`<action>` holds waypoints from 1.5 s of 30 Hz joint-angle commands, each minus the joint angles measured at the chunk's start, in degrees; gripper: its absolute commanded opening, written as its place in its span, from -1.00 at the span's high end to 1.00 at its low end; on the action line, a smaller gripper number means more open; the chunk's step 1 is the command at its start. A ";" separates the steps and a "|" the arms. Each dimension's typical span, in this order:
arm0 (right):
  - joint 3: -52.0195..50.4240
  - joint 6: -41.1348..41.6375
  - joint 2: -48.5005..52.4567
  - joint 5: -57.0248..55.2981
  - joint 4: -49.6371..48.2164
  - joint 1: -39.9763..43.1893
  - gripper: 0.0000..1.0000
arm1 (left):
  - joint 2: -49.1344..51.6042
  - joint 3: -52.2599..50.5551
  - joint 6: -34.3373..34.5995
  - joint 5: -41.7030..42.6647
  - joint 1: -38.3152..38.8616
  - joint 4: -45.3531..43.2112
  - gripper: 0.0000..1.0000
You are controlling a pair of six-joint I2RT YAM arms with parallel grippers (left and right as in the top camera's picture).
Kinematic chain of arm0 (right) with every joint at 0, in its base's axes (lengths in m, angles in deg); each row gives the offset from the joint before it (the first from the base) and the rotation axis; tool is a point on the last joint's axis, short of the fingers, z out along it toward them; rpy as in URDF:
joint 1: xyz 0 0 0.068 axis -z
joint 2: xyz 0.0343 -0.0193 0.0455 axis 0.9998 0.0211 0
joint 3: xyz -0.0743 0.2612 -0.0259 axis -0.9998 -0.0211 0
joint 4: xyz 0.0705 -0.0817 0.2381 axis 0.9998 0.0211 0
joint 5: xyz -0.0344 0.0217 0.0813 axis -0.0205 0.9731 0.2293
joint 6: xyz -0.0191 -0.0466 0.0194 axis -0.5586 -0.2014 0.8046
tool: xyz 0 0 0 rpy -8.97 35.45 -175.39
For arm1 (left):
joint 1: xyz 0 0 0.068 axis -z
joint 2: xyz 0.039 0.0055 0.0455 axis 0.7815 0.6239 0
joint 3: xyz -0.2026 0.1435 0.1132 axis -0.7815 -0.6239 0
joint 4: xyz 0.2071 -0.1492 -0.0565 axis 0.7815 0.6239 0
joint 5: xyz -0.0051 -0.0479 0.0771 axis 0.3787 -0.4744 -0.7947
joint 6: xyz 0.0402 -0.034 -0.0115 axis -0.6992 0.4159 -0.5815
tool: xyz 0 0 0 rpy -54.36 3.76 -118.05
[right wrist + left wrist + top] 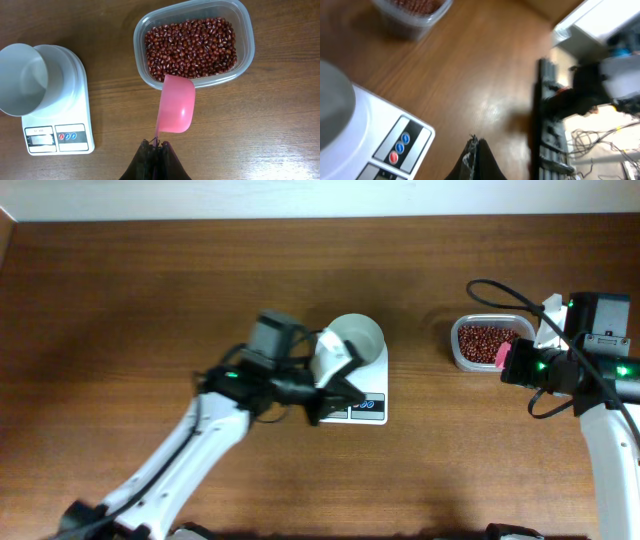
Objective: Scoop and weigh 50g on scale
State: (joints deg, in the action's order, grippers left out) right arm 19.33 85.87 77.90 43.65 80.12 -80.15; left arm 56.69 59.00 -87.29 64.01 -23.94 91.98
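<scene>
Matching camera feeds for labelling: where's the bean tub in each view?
Overhead: bean tub right of centre, mid-height.
Left wrist: top left, cut by the upper edge.
Right wrist: upper centre to right, just above the pink scoop.
Shared landmark: the scale, visible in all three.

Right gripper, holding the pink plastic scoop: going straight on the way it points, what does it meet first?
Probably the clear plastic tub of red beans: the pink plastic scoop in the right gripper already overlaps its near rim, though its height above the rim is unclear.
</scene>
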 commanded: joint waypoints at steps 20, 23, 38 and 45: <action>1.40 -0.04 -0.44 0.50 -0.11 0.37 0.92 | 15.76 0.52 38.88 -55.93 18.14 -5.57 1.00; 1.40 -0.04 -0.44 0.50 -0.11 0.37 0.92 | 17.29 0.52 38.86 -54.97 18.14 -6.25 1.00; 1.40 -0.04 -0.44 0.50 0.42 0.37 0.92 | 17.88 0.52 35.19 -51.43 18.14 -6.62 1.00; 1.40 -0.04 -0.44 0.50 0.42 0.37 0.92 | 18.32 0.52 35.21 -51.43 18.14 -6.64 1.00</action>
State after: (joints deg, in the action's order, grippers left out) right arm 19.35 85.87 77.90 43.63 80.45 -80.13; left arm 74.37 59.02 -51.12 12.03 -5.82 85.49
